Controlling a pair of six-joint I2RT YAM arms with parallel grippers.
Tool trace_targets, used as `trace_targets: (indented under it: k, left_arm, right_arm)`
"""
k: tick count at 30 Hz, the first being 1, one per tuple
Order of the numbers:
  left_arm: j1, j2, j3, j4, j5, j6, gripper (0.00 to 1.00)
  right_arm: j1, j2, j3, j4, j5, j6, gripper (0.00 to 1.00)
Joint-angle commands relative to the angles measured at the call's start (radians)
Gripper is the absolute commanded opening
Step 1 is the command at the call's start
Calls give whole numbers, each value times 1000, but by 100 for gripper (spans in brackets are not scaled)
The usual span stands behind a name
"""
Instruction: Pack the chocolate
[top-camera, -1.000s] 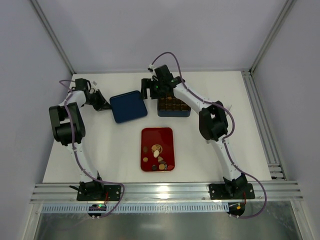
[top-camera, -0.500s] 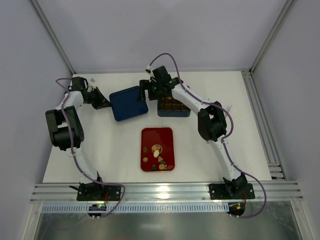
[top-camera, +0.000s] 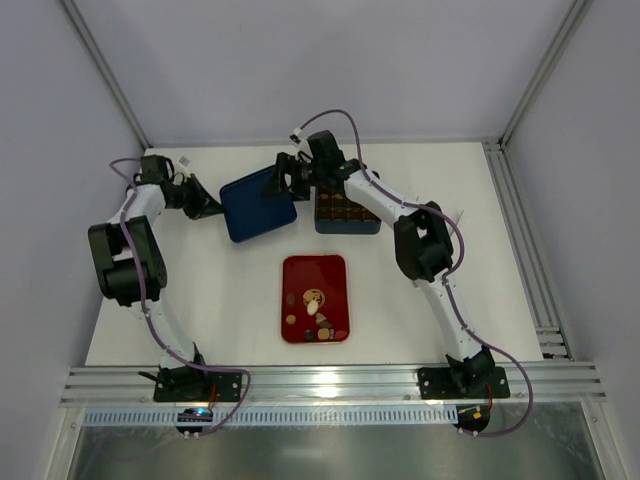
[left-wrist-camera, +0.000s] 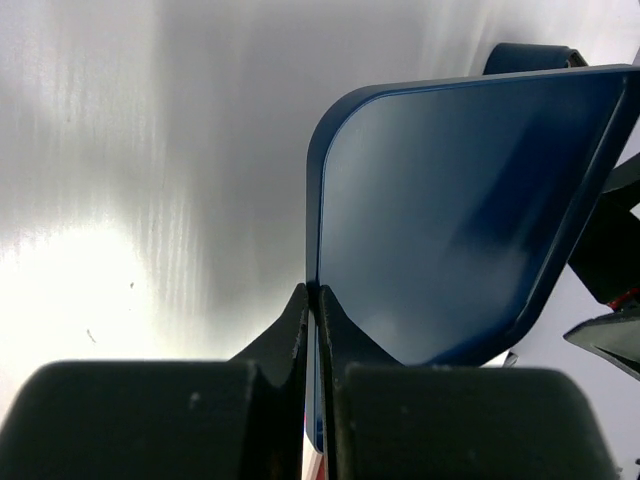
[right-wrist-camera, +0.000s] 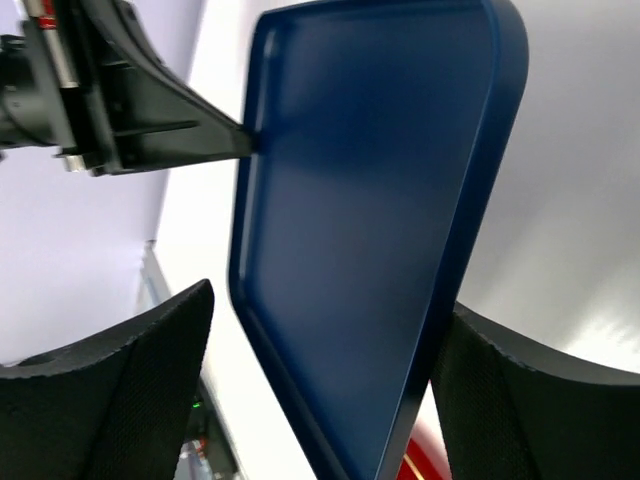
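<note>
Several chocolates (top-camera: 312, 297) — brown, tan, cream.

The top camera sits high above the near edge of the white table (top-camera: 220, 300) and looks down on all of it. The left wrist camera looks out along the left gripper (left-wrist-camera: 312, 300), very close to the blue lid (left-wrist-camera: 450, 220). The right wrist camera looks out between the right gripper (right-wrist-camera: 325, 300) fingers, just as close, from the lid's other side. All 3 views share that lid.
</note>
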Motion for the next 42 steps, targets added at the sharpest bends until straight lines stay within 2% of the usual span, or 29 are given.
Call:
trace_targets:
  k: [1,5,7,15,17,20,24,25,27,28,32,36,37,39,41,42]
  left_arm:
    - [6,-60,-6,37,69,-18,0]
    - [-1,-75,-14,41,75,-19,0]
    - [-5,-86,-19,43,75,-21,0]
    - [-48,-146,-54,46,58,-24,0]
    - [-63,-175,-65,44,43,-26,0]
    - [-80,-224,-79,46,24,-35,4]
    - [-96,-305,-97,38,-28,-36,30]
    - [-99,-327,-100,37,-40,-32,42]
    - [-105,-390,-109,27,-83,-24,49]
    - [-106,-411,-112,29,-102,-18,57]
    - [-160,-532,-123,26,-215,29,68]
    - [-336,-721,-140,41,-455,135,73]
    - [-425,-755,-164,53,-503,160,74]
    - [-520,-846,-192,101,-613,209,75]
    - [-655,-891,-227,130,-661,235,76]
    - [-707,-919,-240,135,-762,279,77]
  right_arm:
    - [-4,1,-13,148,-145,131,80]
    - [-7,-16,-45,194,-172,173,69]
    - [-7,-27,-58,205,-182,194,60]
    - [-14,-123,-170,234,-174,228,10]
    - [-19,-163,-199,245,-169,248,5]
    - [-27,-223,-275,270,-163,271,4]
    - [-36,-301,-343,259,-145,282,4]
    - [-40,-320,-354,250,-140,282,4]
    - [-45,-363,-377,215,-130,282,4]
    - [-45,-375,-383,204,-127,282,4]
    - [-68,-441,-417,108,-102,266,4]
    - [-103,-493,-417,-19,-65,240,4]
    - [-114,-499,-417,-43,-58,234,4]
    - [-142,-518,-420,-108,-45,236,4]
    - [-160,-521,-414,-155,-53,246,4]
    - [-177,-521,-409,-171,-57,250,4]
